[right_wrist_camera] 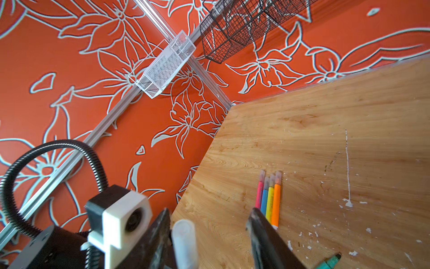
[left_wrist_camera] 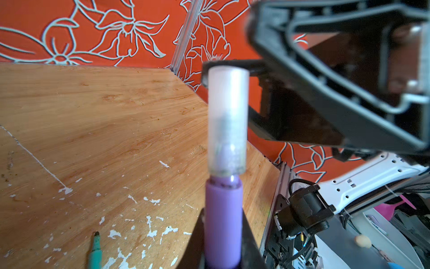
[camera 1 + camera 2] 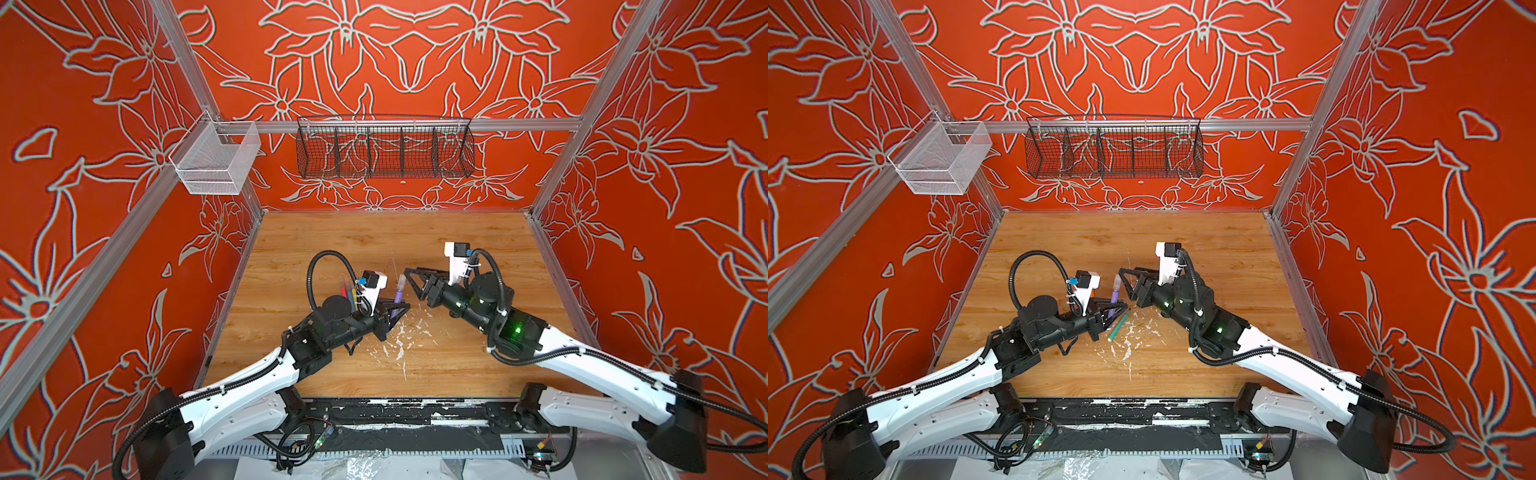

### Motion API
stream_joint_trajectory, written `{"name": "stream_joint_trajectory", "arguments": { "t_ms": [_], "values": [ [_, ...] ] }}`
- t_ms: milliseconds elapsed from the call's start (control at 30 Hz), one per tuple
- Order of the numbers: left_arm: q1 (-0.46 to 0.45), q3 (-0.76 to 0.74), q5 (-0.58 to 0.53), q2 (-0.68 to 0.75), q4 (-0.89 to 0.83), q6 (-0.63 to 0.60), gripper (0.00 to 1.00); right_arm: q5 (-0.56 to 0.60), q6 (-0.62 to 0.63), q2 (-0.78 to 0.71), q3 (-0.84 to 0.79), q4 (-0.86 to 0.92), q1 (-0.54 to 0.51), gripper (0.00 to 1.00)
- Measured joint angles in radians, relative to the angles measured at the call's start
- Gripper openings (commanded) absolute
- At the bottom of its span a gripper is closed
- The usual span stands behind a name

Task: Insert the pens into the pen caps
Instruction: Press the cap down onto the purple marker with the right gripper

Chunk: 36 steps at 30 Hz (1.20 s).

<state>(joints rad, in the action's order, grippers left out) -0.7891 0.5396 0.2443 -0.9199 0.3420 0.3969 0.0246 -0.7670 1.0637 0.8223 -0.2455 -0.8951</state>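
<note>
Purple pen (image 2: 223, 202), clamped in the left tool (image 2: 222, 235) over the counter (image 3: 374, 241), points its capped end at the right tool (image 1: 209, 228), whose jaws stand apart either side of the clear cap (image 2: 226, 116), which looks short of fully seated along the pen's axis.

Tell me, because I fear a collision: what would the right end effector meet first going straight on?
Likely the clear cap on the purple pen, between the open jaws of the right end effector; depth unclear.
</note>
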Motion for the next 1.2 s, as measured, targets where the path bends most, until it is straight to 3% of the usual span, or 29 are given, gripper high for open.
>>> {"name": "stream_joint_trajectory", "arguments": {
  "t_ms": [467, 600, 767, 900, 1200],
  "values": [
    [0.003, -0.011, 0.023, -0.001, 0.012, -0.005, 0.00, -0.139, -0.043, 0.090, 0.001, -0.109, 0.012, 0.49],
    [0.003, -0.011, 0.023, -0.001, 0.011, -0.007, 0.00, -0.138, -0.050, 0.090, 0.001, -0.113, 0.012, 0.37],
    [0.003, -0.011, 0.007, -0.005, 0.001, -0.007, 0.00, -0.143, -0.053, 0.090, 0.002, -0.119, 0.000, 0.12],
    [-0.003, -0.010, -0.025, -0.006, -0.030, -0.008, 0.00, -0.103, -0.036, 0.090, 0.002, -0.084, -0.031, 0.00],
    [-0.023, 0.112, -0.117, -0.096, -0.163, -0.035, 0.00, 0.082, -0.045, 0.090, -0.037, -0.136, -0.065, 0.00]
  ]
}}
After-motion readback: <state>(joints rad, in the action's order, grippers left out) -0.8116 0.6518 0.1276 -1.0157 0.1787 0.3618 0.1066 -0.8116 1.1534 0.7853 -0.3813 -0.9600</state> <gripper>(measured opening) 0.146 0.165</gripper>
